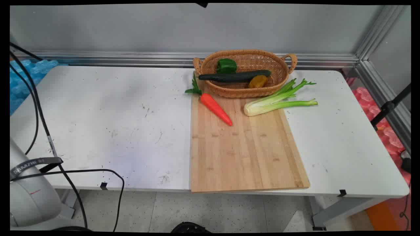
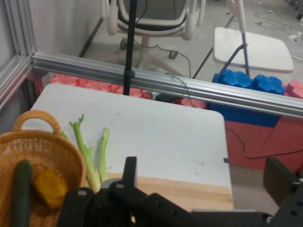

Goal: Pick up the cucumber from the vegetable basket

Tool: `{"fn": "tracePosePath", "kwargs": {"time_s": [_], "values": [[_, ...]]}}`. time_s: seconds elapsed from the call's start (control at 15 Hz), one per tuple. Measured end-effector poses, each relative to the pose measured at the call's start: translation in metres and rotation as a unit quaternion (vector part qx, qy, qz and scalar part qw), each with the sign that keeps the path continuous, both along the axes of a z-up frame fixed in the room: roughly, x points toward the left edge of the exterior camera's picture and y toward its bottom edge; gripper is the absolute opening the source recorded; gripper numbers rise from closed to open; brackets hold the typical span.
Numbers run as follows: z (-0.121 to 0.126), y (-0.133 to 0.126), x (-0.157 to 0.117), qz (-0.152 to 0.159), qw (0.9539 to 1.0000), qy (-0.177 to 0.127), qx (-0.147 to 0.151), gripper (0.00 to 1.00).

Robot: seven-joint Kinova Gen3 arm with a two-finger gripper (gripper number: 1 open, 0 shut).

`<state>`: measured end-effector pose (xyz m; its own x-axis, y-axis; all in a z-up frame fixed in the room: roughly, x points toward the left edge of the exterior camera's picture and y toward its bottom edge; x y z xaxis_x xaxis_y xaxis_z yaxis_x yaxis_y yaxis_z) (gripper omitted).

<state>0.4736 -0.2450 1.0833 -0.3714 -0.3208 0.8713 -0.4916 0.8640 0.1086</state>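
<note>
1. Gripper (image 2: 203,189): seen in the hand view, with just a tip showing at the main view's top edge, raised high above the table. Its two black fingers, one (image 2: 130,172) at centre and the other at the right edge, stand wide apart with nothing between them.
2. Wicker basket (image 1: 210,65): oval, with a handle at each end, standing at the table's far edge with its near side on the far end of the cutting board.
3. Basket contents: a green bell pepper (image 1: 226,65) at the far left; a long dark cucumber (image 1: 234,76) lying lengthwise across the middle; a yellow-orange pepper (image 1: 257,81) against the near wall, just beside the cucumber's right end.
4. Cutting board (image 1: 246,154): pale wood, reaching from the basket to the table's near edge.
5. Carrot (image 1: 216,108): orange, lying on the board's far left part, its green top over the board's edge, near the basket.
6. Celery (image 1: 279,101): its pale base on the board's right edge, its stalks reaching right onto the white table (image 1: 98,114), close beside the basket.
</note>
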Motion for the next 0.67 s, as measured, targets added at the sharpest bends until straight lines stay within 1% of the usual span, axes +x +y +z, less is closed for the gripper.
{"fn": "tracePosePath", "kwargs": {"time_s": [0.2, 0.47, 0.67], "values": [[-0.007, -0.006, 0.002, 0.017, 0.9997, -0.015, 0.001, 1.0], [-0.021, -0.022, 0.004, 0.035, 0.998, -0.052, 0.008, 1.0], [-0.034, -0.043, 0.007, 0.056, 0.9947, -0.085, 0.016, 1.0]]}}
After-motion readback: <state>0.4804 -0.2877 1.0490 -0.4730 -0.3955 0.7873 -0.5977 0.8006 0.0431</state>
